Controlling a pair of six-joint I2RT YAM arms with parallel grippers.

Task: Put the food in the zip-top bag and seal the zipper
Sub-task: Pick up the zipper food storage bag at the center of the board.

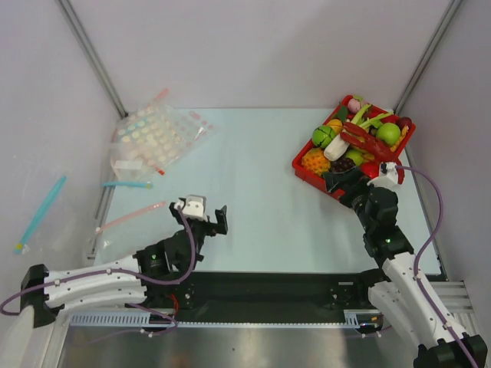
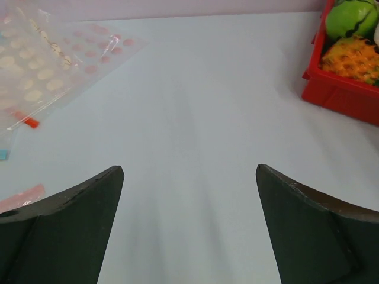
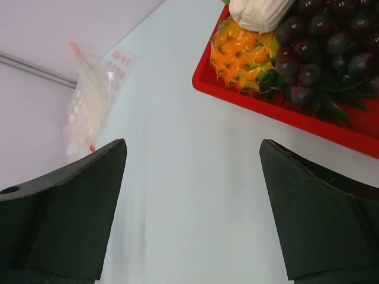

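Well, the table [image 1: 253, 176] held the red tray [image 2: 337, 97] at upper right, with the food [image 1: 367, 140] inside. The zip-top bag [image 1: 123, 228] lay flat at left. The left claw [image 2: 189, 171] and the right claw [image 3: 192, 145] were both spread wide, empty.

We find the tray [image 1: 305, 173] far right with the food [image 1: 367, 142] in it; a second bag [image 1: 153, 138] far left, the zip-top bag [image 1: 119, 239] nearer, left of the left gripper [image 1: 207, 214].
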